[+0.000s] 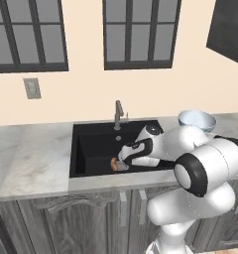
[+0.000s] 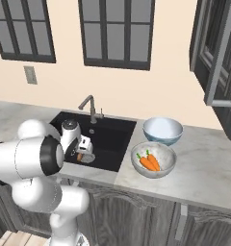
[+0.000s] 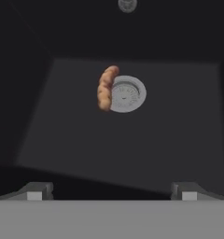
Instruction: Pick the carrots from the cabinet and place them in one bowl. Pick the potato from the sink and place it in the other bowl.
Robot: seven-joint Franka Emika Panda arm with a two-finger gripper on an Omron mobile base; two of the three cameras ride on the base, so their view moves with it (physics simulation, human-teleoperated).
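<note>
The potato (image 3: 106,88), a tan-brown oblong lump, lies on the floor of the black sink (image 1: 91,144) against the left side of the round metal drain (image 3: 126,94). My gripper (image 3: 112,192) hangs open above it inside the basin, its fingertips wide apart and holding nothing. The potato (image 1: 114,163) sits just beside the hand, and the gripper (image 2: 86,156) is low over the sink (image 2: 108,134). Two orange carrots (image 2: 148,162) lie in the mottled grey bowl (image 2: 161,172). The pale blue-white bowl (image 2: 162,129) behind it holds nothing.
A grey faucet (image 2: 91,108) rises at the sink's back edge. The dark cabinet (image 2: 204,53) with its light bar handle (image 2: 218,62) hangs at the upper right, above the marble counter (image 2: 209,168). Windows line the wall behind.
</note>
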